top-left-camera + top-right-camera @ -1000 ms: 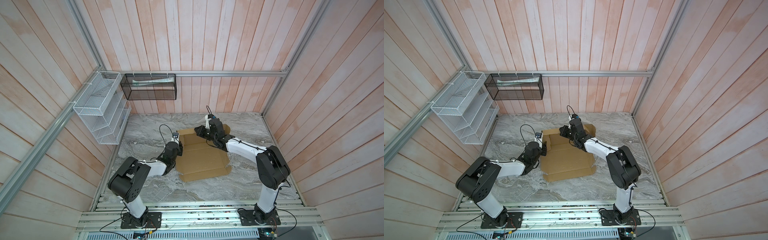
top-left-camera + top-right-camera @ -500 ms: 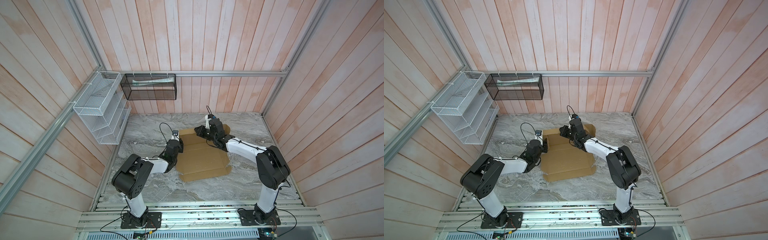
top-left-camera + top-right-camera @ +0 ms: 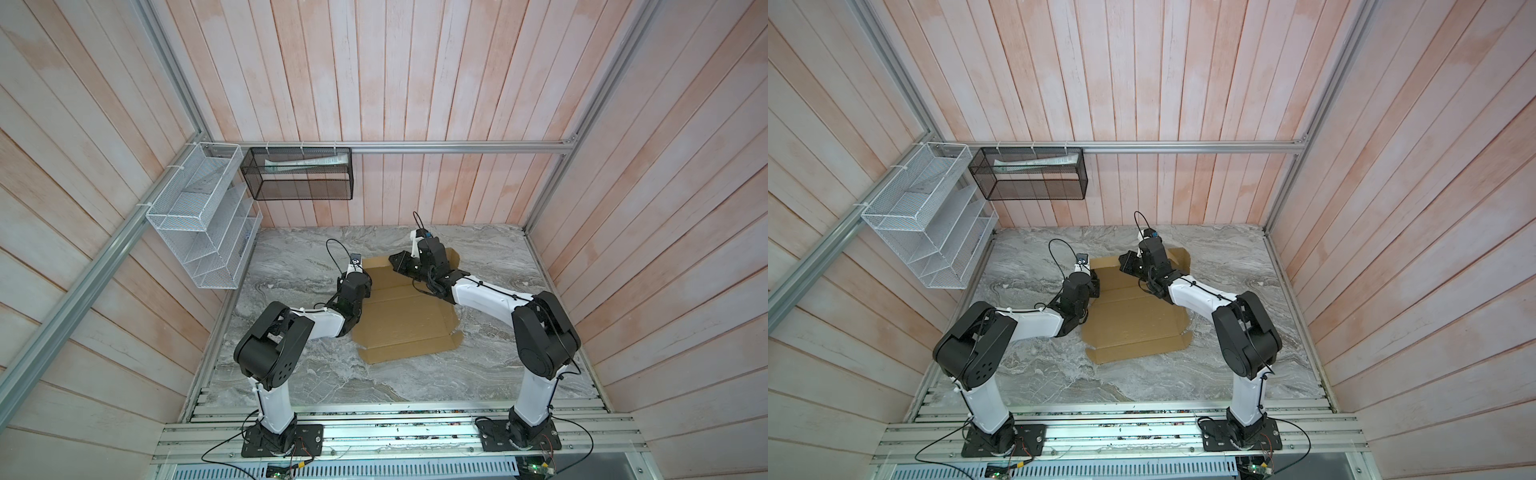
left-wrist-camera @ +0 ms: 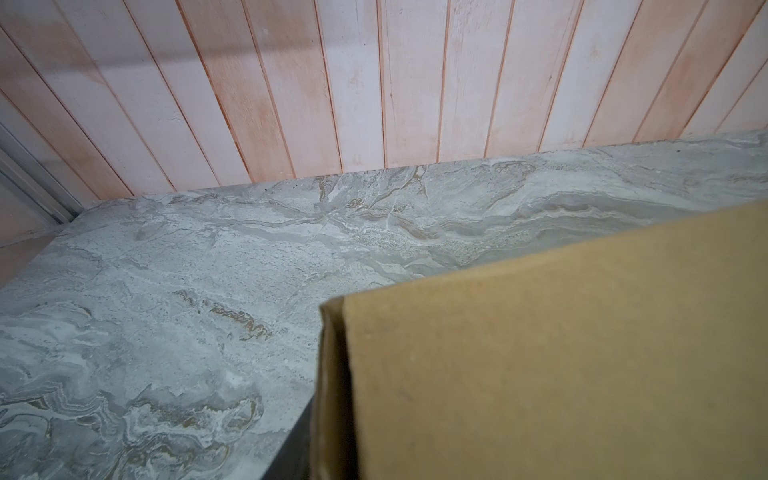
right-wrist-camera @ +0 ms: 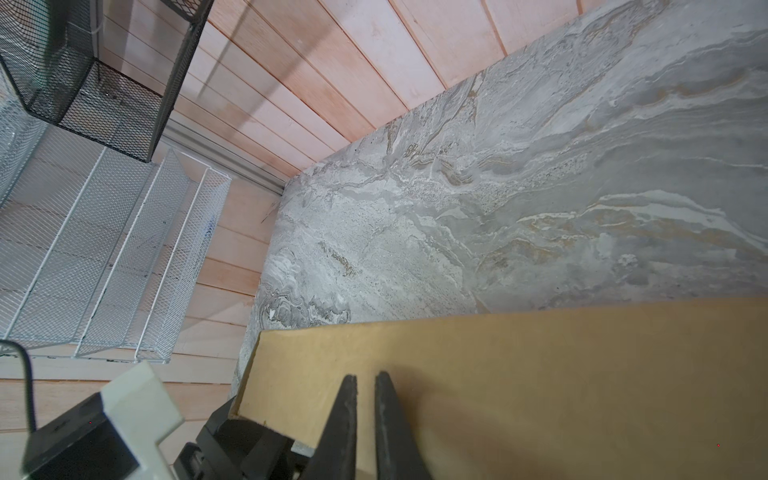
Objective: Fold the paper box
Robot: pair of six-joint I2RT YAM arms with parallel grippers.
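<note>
The paper box (image 3: 403,320) (image 3: 1133,324) is a tan cardboard sheet with creases and flaps, spread out on the marble table. My left gripper (image 3: 366,286) (image 3: 1096,286) is at the sheet's far-left edge. Its fingers are hidden in the left wrist view, where a raised flap of the paper box (image 4: 540,353) fills the foreground. My right gripper (image 3: 397,262) (image 3: 1126,262) reaches over the far panel. In the right wrist view its two fingers stand almost together, and the gripper (image 5: 365,376) rests against the cardboard (image 5: 540,374) with nothing between them.
A white wire rack (image 3: 203,224) hangs on the left wall. A black mesh basket (image 3: 299,174) with a paper in it hangs on the back wall. The marble table (image 3: 299,257) is walled on three sides.
My left gripper has crept a little farther along the sheet's left edge toward the back. The right arm has stayed where it was.
</note>
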